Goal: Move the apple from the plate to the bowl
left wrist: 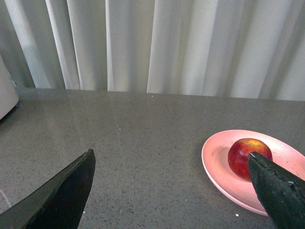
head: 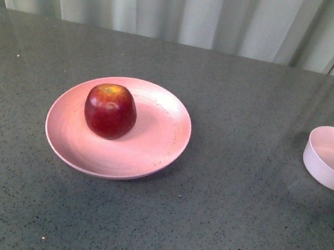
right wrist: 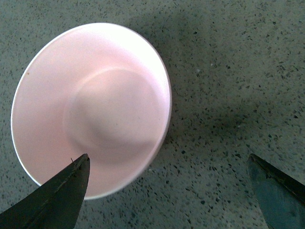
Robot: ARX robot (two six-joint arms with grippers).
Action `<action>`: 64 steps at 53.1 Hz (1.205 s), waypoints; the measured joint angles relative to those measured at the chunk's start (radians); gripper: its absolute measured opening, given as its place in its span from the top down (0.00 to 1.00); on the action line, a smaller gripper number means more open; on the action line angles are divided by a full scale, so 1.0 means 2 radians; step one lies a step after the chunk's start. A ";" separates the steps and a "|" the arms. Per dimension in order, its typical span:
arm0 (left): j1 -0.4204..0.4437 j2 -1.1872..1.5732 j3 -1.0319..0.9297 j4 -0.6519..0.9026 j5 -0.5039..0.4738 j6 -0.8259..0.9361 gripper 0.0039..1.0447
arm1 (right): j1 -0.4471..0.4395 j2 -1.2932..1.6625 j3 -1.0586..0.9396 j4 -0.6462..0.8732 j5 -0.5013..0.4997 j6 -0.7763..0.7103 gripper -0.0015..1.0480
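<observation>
This is likely a staged indoor test spot, not clearly a home. A dark grey speckled worktop [head: 231, 240] runs back to pale pleated curtains [head: 194, 7] along its far edge. The plate [head: 159, 130] and the bowl [head: 323, 175] on it add a domestic touch.

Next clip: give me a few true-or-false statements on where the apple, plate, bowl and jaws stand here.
1. The apple sits on the plate. True.
2. The bowl holds the apple. False: the bowl is empty.
3. The left jaws grip the apple. False: they stand open, holding nothing.
4. In the front view the bowl stands right of the plate. True.
</observation>
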 joint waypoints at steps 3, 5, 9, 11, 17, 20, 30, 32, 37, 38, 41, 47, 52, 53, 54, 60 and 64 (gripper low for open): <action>0.000 0.000 0.000 0.000 0.000 0.000 0.08 | 0.004 0.010 0.012 -0.002 0.005 0.007 0.09; 0.000 0.000 0.000 0.000 0.000 0.000 0.08 | 0.006 0.014 0.019 -0.005 0.007 0.013 0.09; 0.000 0.000 0.000 0.000 0.000 0.000 0.08 | 0.009 0.026 0.037 -0.013 0.013 0.021 0.09; 0.000 0.000 0.000 0.000 0.000 0.000 0.08 | 0.010 0.031 0.045 -0.017 0.017 0.023 0.09; 0.000 0.000 0.000 0.000 0.000 0.000 0.08 | 0.017 0.047 0.063 -0.026 0.028 0.026 0.23; 0.000 0.000 0.000 0.000 0.000 0.000 0.08 | 0.022 0.053 0.069 -0.030 0.030 0.027 0.35; 0.000 0.000 0.000 0.000 0.000 0.000 0.08 | 0.028 0.061 0.083 -0.039 0.037 0.038 0.61; 0.000 0.000 0.000 0.000 0.000 0.000 0.08 | 0.028 0.063 0.085 -0.042 0.038 0.041 0.68; 0.000 0.000 0.000 0.000 0.000 0.000 0.08 | 0.028 0.066 0.087 -0.044 0.039 0.045 0.80; 0.000 0.000 0.000 0.000 0.000 0.000 0.08 | 0.028 0.067 0.087 -0.044 0.040 0.046 0.83; 0.000 0.000 0.000 0.000 0.000 0.000 0.08 | 0.028 0.067 0.087 -0.045 0.041 0.050 0.91; 0.000 0.000 0.000 0.000 0.000 0.000 0.08 | 0.028 0.067 0.087 -0.045 0.039 0.055 0.98; 0.000 0.000 0.000 0.000 0.000 0.000 0.08 | 0.029 0.064 0.086 -0.046 0.034 0.060 0.98; 0.000 0.000 0.000 0.000 0.000 0.000 0.08 | 0.029 0.063 0.085 -0.046 0.033 0.060 0.98; 0.000 0.000 0.000 0.000 0.000 0.000 0.08 | 0.029 0.062 0.085 -0.046 0.032 0.061 0.98; 0.000 0.000 0.000 0.000 0.000 0.000 0.08 | 0.037 0.048 0.081 -0.047 0.024 0.066 0.98; 0.000 0.000 0.000 0.000 0.000 0.000 0.08 | 0.044 0.039 0.081 -0.047 0.021 0.071 0.98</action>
